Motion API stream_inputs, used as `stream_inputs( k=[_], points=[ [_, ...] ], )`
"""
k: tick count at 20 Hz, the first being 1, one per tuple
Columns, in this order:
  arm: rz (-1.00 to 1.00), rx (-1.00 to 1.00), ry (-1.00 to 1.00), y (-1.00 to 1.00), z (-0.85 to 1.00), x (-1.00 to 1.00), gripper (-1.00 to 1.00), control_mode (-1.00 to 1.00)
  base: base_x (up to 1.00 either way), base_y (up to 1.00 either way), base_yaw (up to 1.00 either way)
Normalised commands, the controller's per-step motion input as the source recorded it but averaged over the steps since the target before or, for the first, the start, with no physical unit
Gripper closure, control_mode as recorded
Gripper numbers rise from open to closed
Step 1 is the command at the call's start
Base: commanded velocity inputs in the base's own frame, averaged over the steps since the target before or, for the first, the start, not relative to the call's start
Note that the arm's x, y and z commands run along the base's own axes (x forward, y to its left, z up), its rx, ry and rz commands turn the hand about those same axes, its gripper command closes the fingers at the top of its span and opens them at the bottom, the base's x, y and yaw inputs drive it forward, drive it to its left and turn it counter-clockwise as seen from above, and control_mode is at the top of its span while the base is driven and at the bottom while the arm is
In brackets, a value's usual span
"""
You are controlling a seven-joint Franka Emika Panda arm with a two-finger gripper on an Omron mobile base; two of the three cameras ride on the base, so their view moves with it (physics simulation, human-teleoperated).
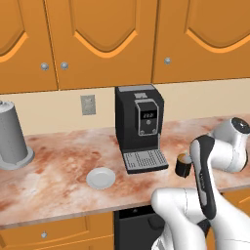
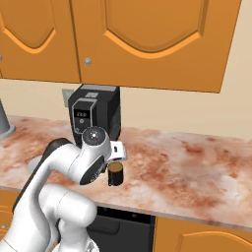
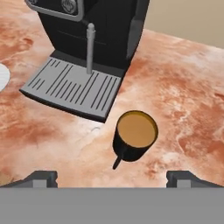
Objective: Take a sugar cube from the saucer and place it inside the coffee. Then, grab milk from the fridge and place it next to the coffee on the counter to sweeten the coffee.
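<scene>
Gripper [image 3: 112,177]: the jaws are spread wide and released; nothing is seen between the two dark tips, which stand far apart at the lower edge of the hand view.

Coffee [image 3: 134,135]: the dark cup is seen just ahead of the jaws and roughly centred between them, upright, its brown surface exposed. The hand is held above it, a position suited to a drop into the cup.

Sugar cube: no cube can be made out, neither between the jaws nor on the liquid; its location cannot be told.

Saucer [image 1: 101,177]: the plate is set well off to one side of the jaws, to the left of the drip tray, and appears bare.

Coffee machine [image 1: 138,124]: it is placed beyond the jaws, behind the cup; its drip tray [image 3: 72,87] lies near the cup but apart from it.

Counter [image 2: 197,162]: bare stone is left beside the cup, judged sufficient for the milk.

Step judged: sugar stage likely finished; fridge trip not yet begun.
</scene>
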Motion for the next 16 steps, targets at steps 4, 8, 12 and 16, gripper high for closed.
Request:
stream_inputs(
  k=[4,8,12,16],
  points=[
    [-0.04,0.00,-0.01,0.48,0.15,0.00,-1.00,-1.00,0.00,0.00,0.00],
    [-0.06,0.00,0.00,0.42,0.02,0.14,-1.00,-1.00,0.00,0.00,0.00],
    [0.00,0.00,0.00,0.00,0.00,0.00,-1.00,1.00,0.05,0.07,-0.05],
    [0.00,0.00,0.00,0.00,0.00,0.00,-1.00,1.00,-0.74,0.00,-0.01]
  ],
)
